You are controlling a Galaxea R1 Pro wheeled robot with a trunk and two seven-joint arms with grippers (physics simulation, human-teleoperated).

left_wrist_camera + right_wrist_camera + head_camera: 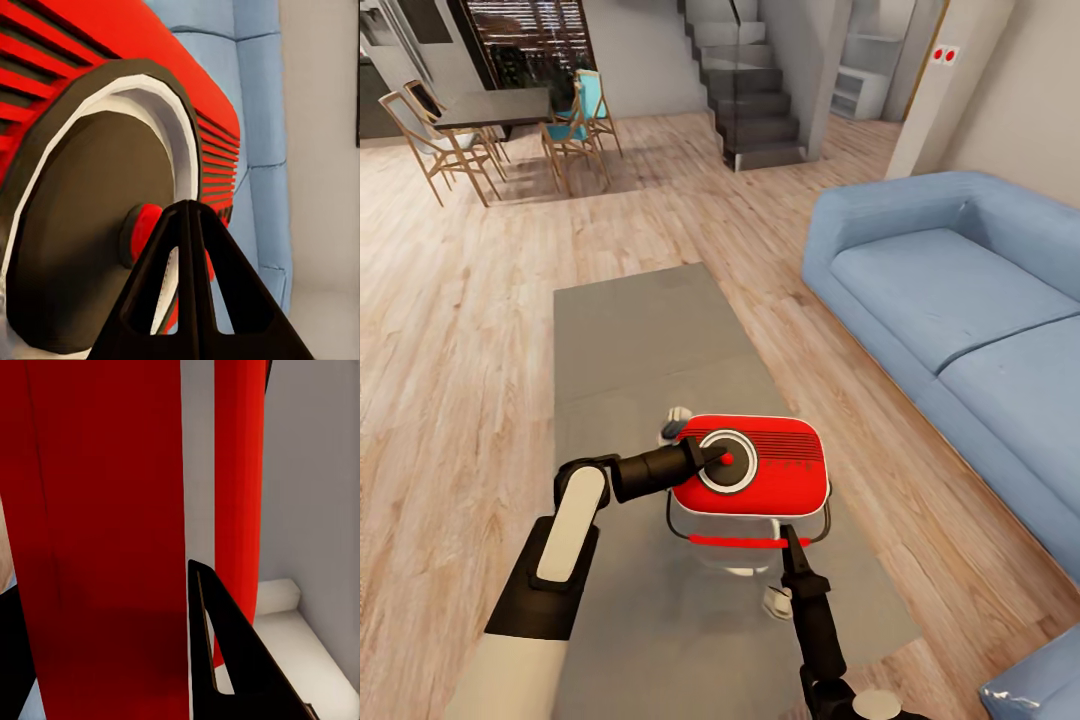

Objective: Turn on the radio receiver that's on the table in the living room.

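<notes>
From the head camera I see the radio receiver held above the bench, my left claw at its round dial. The left wrist camera adds that this claw's fingers are pressed together beside the dial's red hub. My right claw is at the red handle; the right wrist camera shows one finger, so I cannot tell its grip.

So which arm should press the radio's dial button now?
Left. The left gripper sits on the radio receiver dial by its red centre knob; the right gripper is at the handle.
</notes>
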